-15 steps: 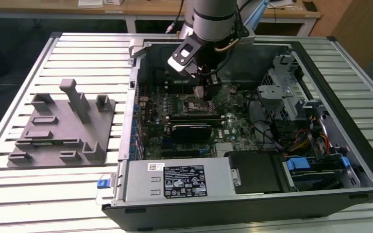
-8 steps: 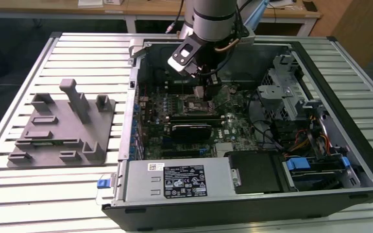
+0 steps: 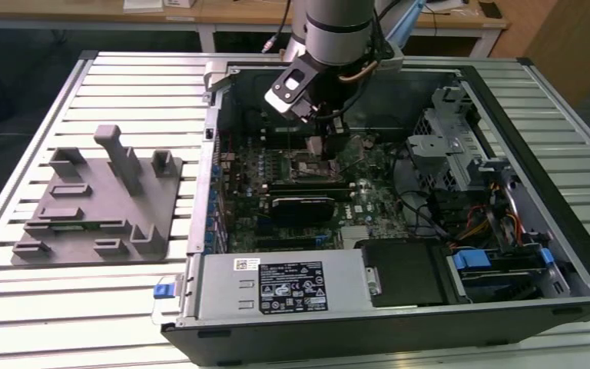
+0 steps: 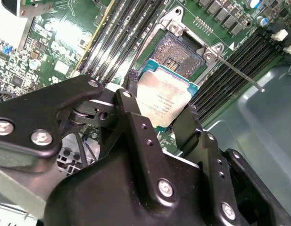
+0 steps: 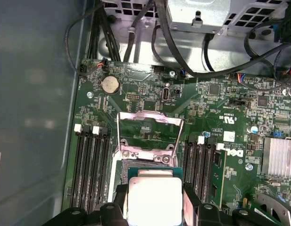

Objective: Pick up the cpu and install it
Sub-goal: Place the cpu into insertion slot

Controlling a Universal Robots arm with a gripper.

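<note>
The cpu [image 4: 165, 100], a flat square chip with a pale silvery top, sits between my gripper's [image 4: 160, 107] two black fingers [image 4: 130, 89], which are shut on its opposite edges. It hangs just above the open socket [image 4: 176, 52] on the green motherboard, partly overlapping the socket's near side. In the first wrist view the cpu [image 5: 154, 201] lies just short of the raised metal load plate [image 5: 147, 126], with the gripper [image 5: 154, 207] around it. In the exterior view the gripper [image 3: 321, 144] reaches down inside the open computer case, over the socket [image 3: 312, 164].
A grey plastic fixture [image 3: 101, 201] with upright posts stands on the slatted table at the exterior view's left. Memory slots [image 5: 91, 162] flank the socket. A thin retention lever [image 4: 240, 73] juts out beside it. Black cables [image 5: 183, 52], a drive cage [image 3: 461, 154] and the power supply [image 3: 274, 286] crowd the case.
</note>
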